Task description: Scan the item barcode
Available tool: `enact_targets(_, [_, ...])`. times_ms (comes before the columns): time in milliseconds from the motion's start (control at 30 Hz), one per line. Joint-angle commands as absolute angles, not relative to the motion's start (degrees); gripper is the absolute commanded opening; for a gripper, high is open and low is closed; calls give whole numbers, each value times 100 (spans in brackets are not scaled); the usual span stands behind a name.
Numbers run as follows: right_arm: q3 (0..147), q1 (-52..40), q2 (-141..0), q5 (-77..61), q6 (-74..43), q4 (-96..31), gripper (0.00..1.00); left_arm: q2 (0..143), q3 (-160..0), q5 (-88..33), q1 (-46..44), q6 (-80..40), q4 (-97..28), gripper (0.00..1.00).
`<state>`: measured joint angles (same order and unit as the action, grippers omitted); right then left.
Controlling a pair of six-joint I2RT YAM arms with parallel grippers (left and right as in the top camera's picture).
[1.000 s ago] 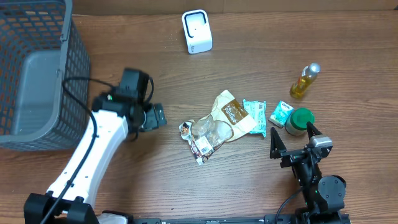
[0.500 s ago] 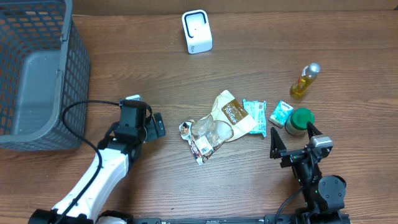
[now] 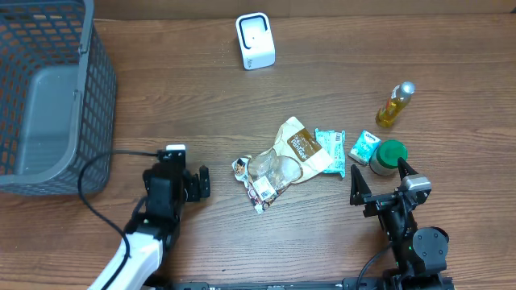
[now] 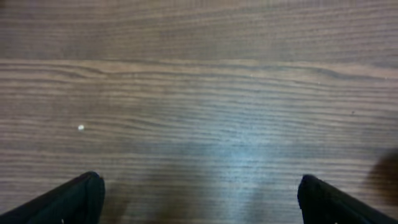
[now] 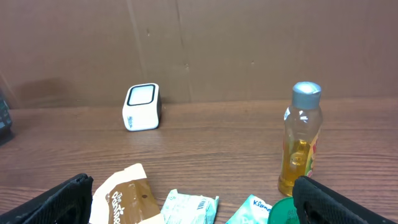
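Left gripper [image 3: 202, 183] jaws apart, empty | crumpled brown-and-clear plastic snack pouch [image 3: 278, 161] lay on brown wooden table [image 3: 322, 250] to its right, long axis slanting away rightward | right gripper [image 3: 377, 176] also spread, beside green-lidded jar [image 3: 392, 153]

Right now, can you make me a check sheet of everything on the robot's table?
Surface: brown wooden table.
Job's things: white scanner at the far edge; snack bags, tissue packs, green-lidded jar, yellow bottle right of centre.
Clutter: grey basket, far left.
Fingers: left fingers open, empty; right fingers open, empty.
Cables: black cable looping beside the left arm.
Surroundings: cardboard wall behind.
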<state>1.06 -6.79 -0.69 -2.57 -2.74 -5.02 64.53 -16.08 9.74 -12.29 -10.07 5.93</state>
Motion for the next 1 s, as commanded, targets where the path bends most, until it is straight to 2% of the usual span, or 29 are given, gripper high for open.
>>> enact_targets(0, [45, -663, -16, -226, -228, -467, 100, 6202, -1100, 1262, -1201, -829, 1245, 100])
enact_targets(300, [45, -663, -16, -226, -228, -467, 100, 6007, -204, 1223, -1201, -932, 2449, 100])
enact_targets(600, [45, -663, -16, -226, -228, -467, 100, 5721, -23, 1369, -1199, -1249, 2401, 99])
enact_targets(967, [45, -663, -16, -226, -228, -467, 100, 4932, -25, 1372, -1203, -1197, 1601, 100])
